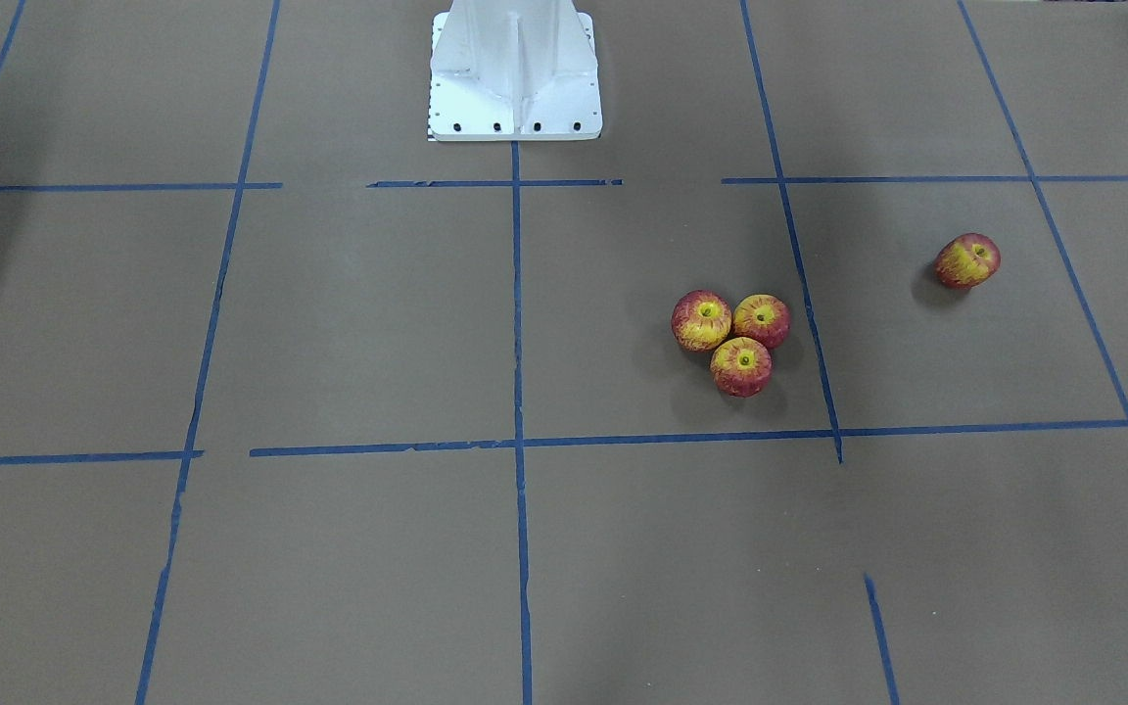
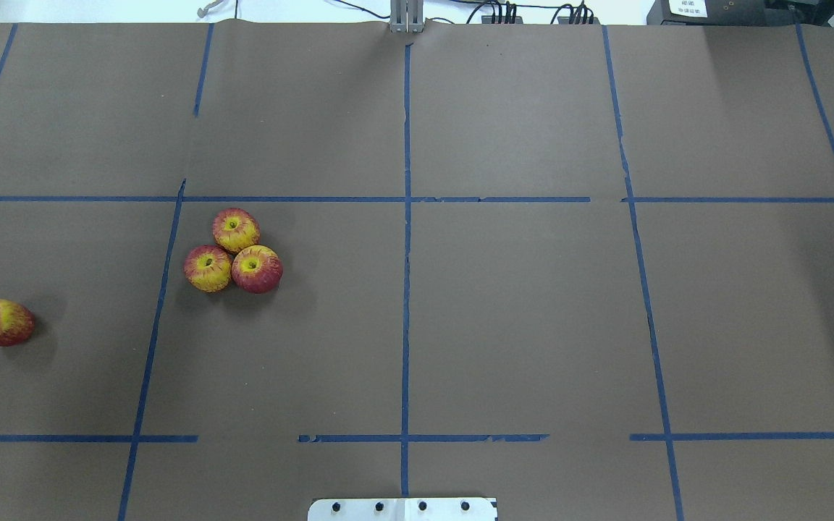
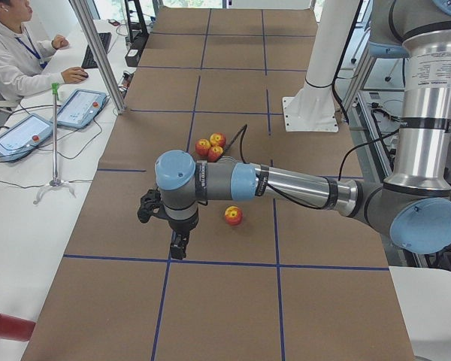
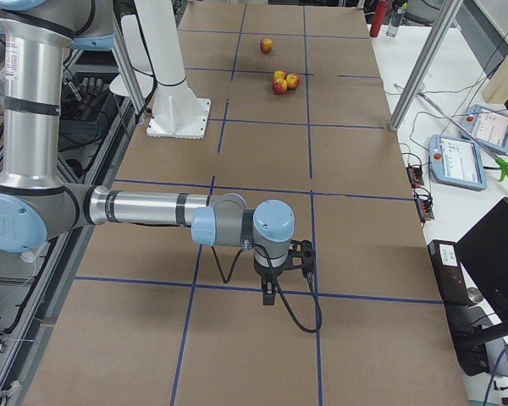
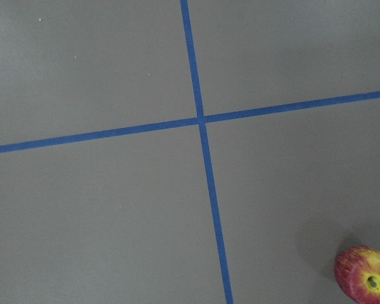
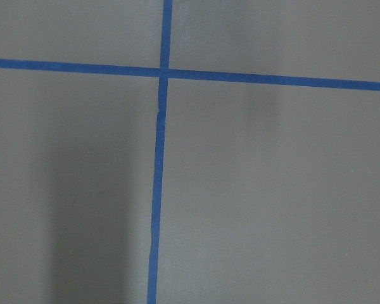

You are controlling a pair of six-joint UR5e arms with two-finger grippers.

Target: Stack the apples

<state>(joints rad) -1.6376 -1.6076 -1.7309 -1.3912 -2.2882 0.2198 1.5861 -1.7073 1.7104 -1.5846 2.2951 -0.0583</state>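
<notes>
Brown desk (image 2: 518, 325), blue tape grid (image 2: 406, 289). Your overhead view lists three apples (image 2: 233, 250) touching in a cluster on the robot's left half, none stacked; fourth apple (image 2: 1, 323) well apart, toward the desk's left edge. Only side views show arms: left tool (image 3: 178, 248) points down near it, right tool (image 4: 269, 294) seemingly low over the other half. Whether either tool is open, you cannot tell.

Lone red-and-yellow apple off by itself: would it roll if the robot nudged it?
Probably: the lone round red-and-yellow apple lies tilted, dimple sideways, on the flat brown paper table cover, so a nudge would likely roll it. Its curved skin might slip in a pinch.
</notes>
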